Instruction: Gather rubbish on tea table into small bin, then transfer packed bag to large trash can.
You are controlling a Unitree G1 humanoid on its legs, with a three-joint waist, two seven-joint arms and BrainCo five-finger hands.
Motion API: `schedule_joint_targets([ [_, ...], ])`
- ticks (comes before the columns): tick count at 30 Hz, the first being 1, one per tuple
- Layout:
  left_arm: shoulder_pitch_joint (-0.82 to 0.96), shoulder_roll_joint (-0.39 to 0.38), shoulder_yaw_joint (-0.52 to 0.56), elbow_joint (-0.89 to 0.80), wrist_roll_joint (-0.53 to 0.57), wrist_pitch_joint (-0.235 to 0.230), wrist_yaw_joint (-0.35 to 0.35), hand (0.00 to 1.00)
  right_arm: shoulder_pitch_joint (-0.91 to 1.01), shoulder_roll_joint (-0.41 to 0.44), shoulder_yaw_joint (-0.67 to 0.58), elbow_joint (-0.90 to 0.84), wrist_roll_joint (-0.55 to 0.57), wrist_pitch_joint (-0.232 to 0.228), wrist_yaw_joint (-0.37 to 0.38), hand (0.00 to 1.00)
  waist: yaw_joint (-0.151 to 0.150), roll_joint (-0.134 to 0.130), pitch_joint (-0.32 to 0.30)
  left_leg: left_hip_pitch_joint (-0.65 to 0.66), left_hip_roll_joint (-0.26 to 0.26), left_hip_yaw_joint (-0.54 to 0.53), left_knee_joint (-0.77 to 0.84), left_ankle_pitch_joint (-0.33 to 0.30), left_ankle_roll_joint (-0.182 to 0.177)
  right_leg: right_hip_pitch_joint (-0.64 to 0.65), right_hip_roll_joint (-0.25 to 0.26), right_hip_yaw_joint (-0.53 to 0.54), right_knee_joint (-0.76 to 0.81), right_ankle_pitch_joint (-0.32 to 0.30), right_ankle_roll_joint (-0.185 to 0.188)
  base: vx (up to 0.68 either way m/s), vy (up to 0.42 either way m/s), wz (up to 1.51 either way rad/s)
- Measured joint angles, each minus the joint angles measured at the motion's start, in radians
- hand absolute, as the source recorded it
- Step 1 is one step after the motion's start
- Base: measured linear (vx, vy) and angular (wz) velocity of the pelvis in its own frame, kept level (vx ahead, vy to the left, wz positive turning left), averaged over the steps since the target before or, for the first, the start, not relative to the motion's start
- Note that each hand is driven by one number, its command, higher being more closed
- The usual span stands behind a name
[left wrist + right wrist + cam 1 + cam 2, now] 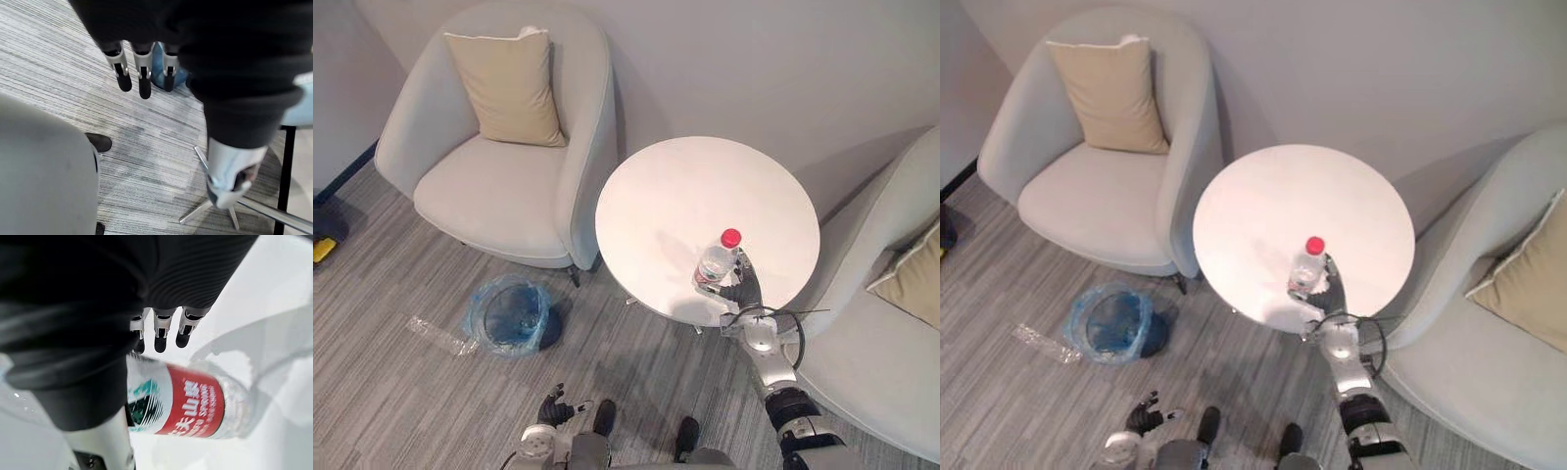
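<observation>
A clear plastic bottle (717,262) with a red cap and red label stands near the front edge of the round white tea table (685,196). My right hand (746,286) is right beside it. In the right wrist view the bottle (190,406) lies between the thumb and the straight fingers (160,335), which reach past it without curling, so the hand is open. The small bin (512,313), lined with a blue bag, stands on the carpet left of the table. My left hand (553,409) hangs low over the floor, its fingers (142,73) relaxed and holding nothing.
A grey armchair (499,147) with a beige cushion (509,88) stands left of the table, close behind the bin. A second armchair (881,343) presses in at the right. A crumpled clear plastic piece (435,335) lies on the carpet beside the bin.
</observation>
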Motion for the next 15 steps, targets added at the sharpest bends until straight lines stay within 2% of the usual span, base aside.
schedule_joint_targets([
  [4, -0.003, -0.008, -0.001, -0.014, -0.019, -0.008, 0.005, 0.00, -0.066, -0.004, -0.033, 0.031, 0.039, 0.000, -0.024, 1.00, 0.015, 0.017, 0.017, -0.021, 0.001, -0.002, -0.014, 0.012, -0.002, -0.024, 0.000, -0.004, 0.000, 0.001, -0.001, -0.01, 0.004, 0.05],
  [12, -0.003, -0.009, -0.001, -0.018, -0.021, -0.013, 0.004, 0.00, -0.072, -0.008, -0.029, 0.028, 0.064, 0.001, -0.018, 1.00, 0.022, 0.018, 0.022, -0.017, -0.001, 0.003, -0.014, 0.012, -0.002, -0.023, -0.005, 0.005, 0.000, 0.001, -0.001, 0.00, 0.005, -0.02],
  [15, -0.003, -0.010, -0.002, -0.017, -0.019, -0.011, 0.003, 0.00, -0.046, -0.008, -0.023, -0.028, 0.068, 0.000, -0.009, 1.00, 0.022, 0.018, 0.022, -0.005, -0.001, 0.018, -0.013, 0.011, -0.001, -0.022, -0.008, 0.022, 0.009, 0.001, -0.001, -0.01, 0.028, -0.15],
])
